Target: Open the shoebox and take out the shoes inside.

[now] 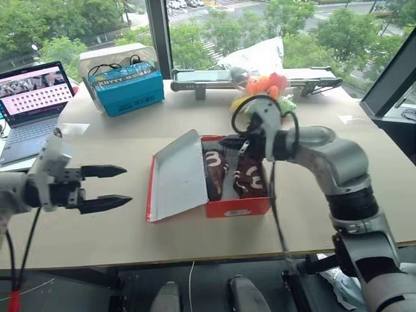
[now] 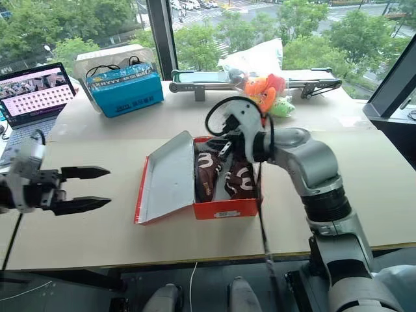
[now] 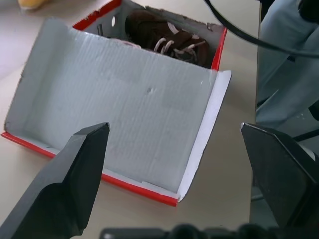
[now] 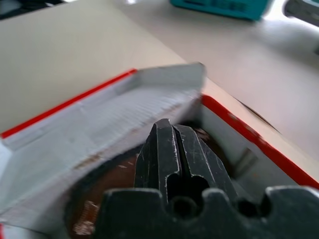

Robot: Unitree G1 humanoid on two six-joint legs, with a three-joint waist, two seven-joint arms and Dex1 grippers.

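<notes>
The red shoebox [image 1: 237, 208] sits open at the middle of the table, its pale grey lid [image 1: 179, 175] folded out and propped toward the left. Inside lie two dark brown shoes [image 1: 218, 172] with pale markings, side by side. My right gripper [image 1: 232, 144] is shut and empty. It hovers over the far end of the box, just above the shoes, with its closed fingertips [image 4: 172, 132] pointing in over the rim. My left gripper [image 1: 127, 186] is open and empty, left of the lid and apart from it, facing the lid's inner side [image 3: 129, 104].
A teal-blue box [image 1: 127, 88] stands at the back left, with an open laptop [image 1: 32, 104] at the far left edge. Orange and green plush toys [image 1: 266, 84], a white bag [image 1: 257, 55] and a long grey device [image 1: 214, 77] line the back by the window.
</notes>
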